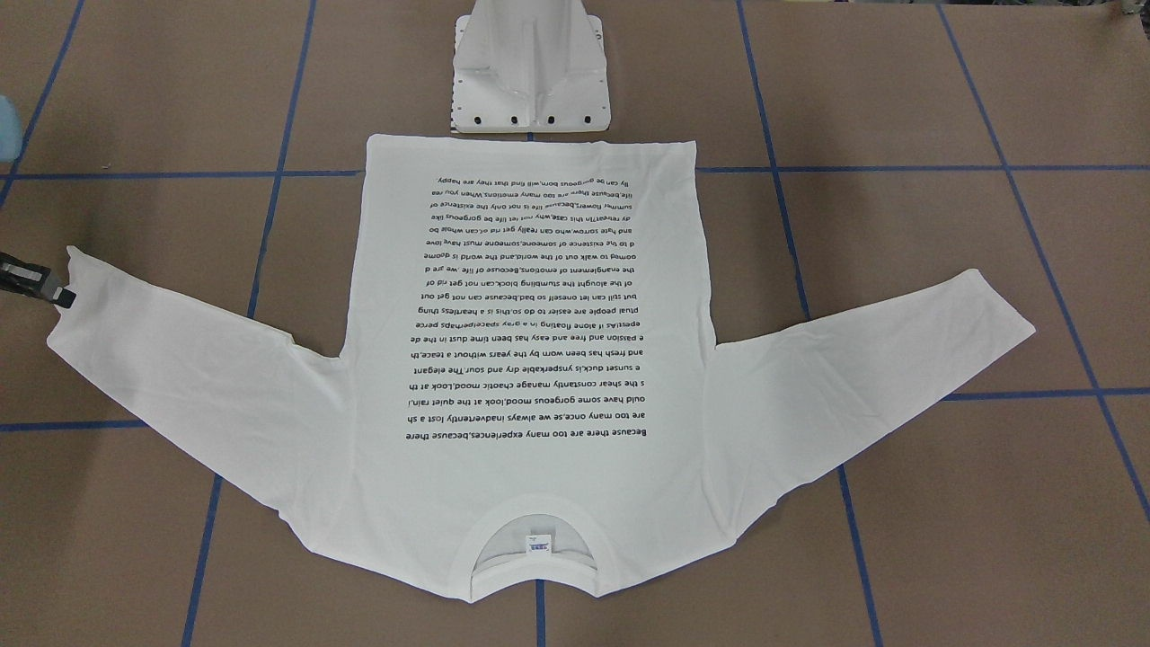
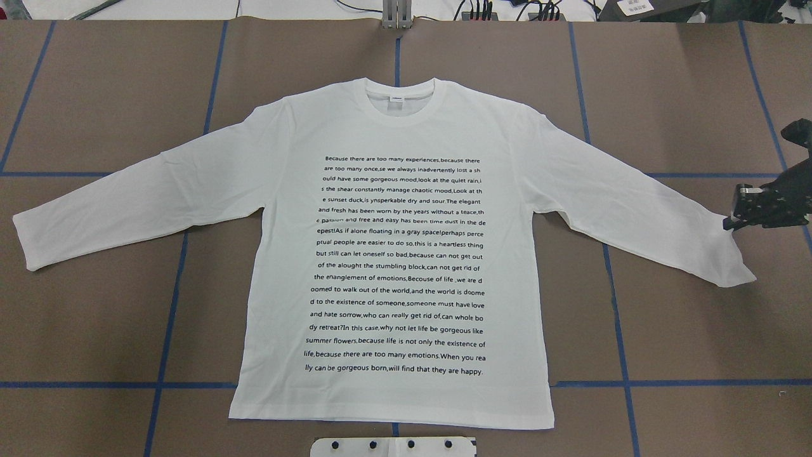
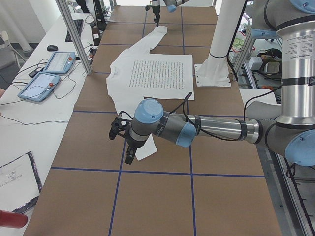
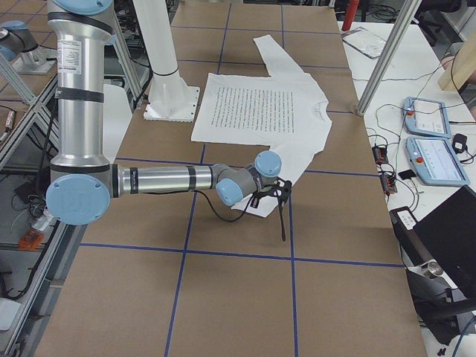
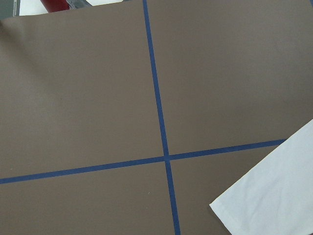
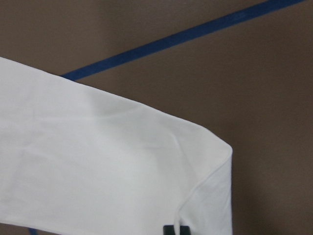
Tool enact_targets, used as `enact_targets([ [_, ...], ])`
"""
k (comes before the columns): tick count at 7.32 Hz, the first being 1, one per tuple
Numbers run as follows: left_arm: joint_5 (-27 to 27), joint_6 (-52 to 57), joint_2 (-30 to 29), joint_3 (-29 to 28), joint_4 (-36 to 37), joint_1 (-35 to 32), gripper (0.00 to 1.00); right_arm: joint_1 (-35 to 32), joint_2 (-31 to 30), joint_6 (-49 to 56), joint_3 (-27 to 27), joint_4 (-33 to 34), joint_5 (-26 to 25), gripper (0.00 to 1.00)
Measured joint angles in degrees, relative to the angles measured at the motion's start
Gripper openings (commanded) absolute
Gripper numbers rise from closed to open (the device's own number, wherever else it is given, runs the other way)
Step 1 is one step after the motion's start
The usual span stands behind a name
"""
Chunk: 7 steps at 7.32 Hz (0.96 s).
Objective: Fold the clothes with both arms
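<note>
The left hand [image 3: 125, 147] shows only in the left side view, high over the brown desk [image 2: 95, 317] and just beside the left cuff [image 2: 25, 244]. I cannot tell whether it is wide or narrow. Its wrist camera sees that cuff's corner, bare desk and crossing blue tape [image 5: 164, 156].

The shirt [image 2: 393, 254] lies flat in the middle of the desk with its print up. Both sleeves are spread out and slant toward the robot's side. The hem lies nearest the white pedestal [image 1: 530, 81], just short of its base plate. The collar [image 2: 399, 101], with its small label, is on the far side.

The right sleeve [image 2: 634, 209] runs out to the right hand [image 2: 729, 223], which is closed narrow on the edge of the cuff. In the right wrist view a black fingertip [image 6: 176, 230] sits on the cuff's edge, and the cloth curls a little there. The rest of the sleeve lies on the desk.
</note>
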<state>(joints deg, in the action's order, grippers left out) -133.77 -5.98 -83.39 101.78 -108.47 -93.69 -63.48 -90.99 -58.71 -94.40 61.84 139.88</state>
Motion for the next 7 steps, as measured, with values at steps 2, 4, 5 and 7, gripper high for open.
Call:
enact_targets([
  [2,-0.02,0.00,-0.08,-0.02,-0.06,0.00,1.00,5.85,10.09,-15.69,-0.12,0.29,-0.42,0.00],
  [4,-0.02,0.11,-0.10,-0.32,-0.07,0.00,1.00,8.72,24.85,-28.59,4.17,4.39,-0.95,0.00],
  [5,-0.03,0.15,-0.10,-0.50,-0.09,0.00,1.00,9.23,32.50,-32.93,7.16,7.14,-1.76,0.00],
  [7,-0.08,0.17,-0.03,-0.59,-0.09,0.00,1.00,10.12,45.74,-39.64,13.55,8.90,-4.65,0.00],
])
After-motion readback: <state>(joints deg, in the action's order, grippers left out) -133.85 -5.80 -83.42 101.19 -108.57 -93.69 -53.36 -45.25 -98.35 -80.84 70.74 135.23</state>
